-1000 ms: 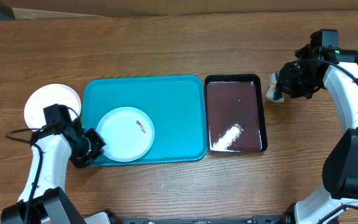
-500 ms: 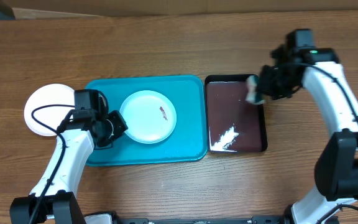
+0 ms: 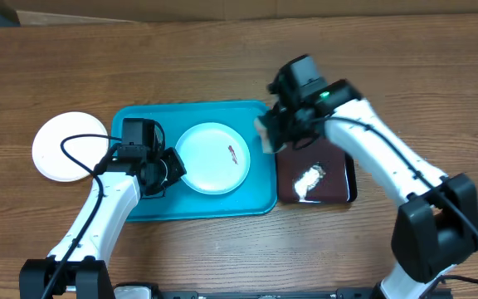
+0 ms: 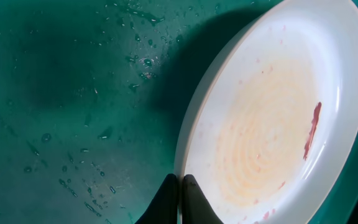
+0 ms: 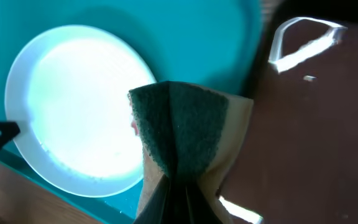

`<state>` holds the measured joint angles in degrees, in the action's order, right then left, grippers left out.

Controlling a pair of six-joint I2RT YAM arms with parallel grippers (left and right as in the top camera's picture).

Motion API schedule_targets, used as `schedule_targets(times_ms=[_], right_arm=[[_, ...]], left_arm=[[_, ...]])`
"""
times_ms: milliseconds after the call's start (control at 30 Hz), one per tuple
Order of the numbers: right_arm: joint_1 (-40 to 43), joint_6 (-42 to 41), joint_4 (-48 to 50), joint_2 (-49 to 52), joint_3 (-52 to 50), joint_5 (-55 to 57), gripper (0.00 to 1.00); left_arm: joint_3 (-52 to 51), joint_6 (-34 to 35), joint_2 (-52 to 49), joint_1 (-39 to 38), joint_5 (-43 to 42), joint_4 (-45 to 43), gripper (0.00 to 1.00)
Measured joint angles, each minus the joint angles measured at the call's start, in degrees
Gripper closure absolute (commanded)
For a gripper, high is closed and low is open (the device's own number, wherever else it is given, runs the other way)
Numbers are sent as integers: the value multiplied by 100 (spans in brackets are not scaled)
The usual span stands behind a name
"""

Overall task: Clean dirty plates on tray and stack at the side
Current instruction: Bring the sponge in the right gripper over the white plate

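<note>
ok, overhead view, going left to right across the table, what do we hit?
White plate on the bare wood → left fingers → smeared plate → sponge → black tray.

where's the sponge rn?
Overhead view: the sponge is pinched in the right gripper's jaws, over the turquoise tray's right rim, between the smeared plate and the black tray.

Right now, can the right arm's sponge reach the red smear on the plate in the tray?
Probably yes. The sponge, pinched in the right gripper, hangs just past the right edge of the plate, and nothing lies between it and the red smear. The left gripper grips the opposite rim.
</note>
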<state>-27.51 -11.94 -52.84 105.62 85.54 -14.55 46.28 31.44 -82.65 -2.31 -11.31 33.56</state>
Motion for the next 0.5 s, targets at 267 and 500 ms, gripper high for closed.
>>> schedule_targets(times_ms=[267, 500], right_arm=[[-881, -7, 332, 0, 0, 841, 96], [-1469, -195, 634, 0, 0, 1628, 96]], left_arm=[[0, 39, 0, -24, 234, 7, 70], [0, -46, 0, -24, 590, 28, 82]])
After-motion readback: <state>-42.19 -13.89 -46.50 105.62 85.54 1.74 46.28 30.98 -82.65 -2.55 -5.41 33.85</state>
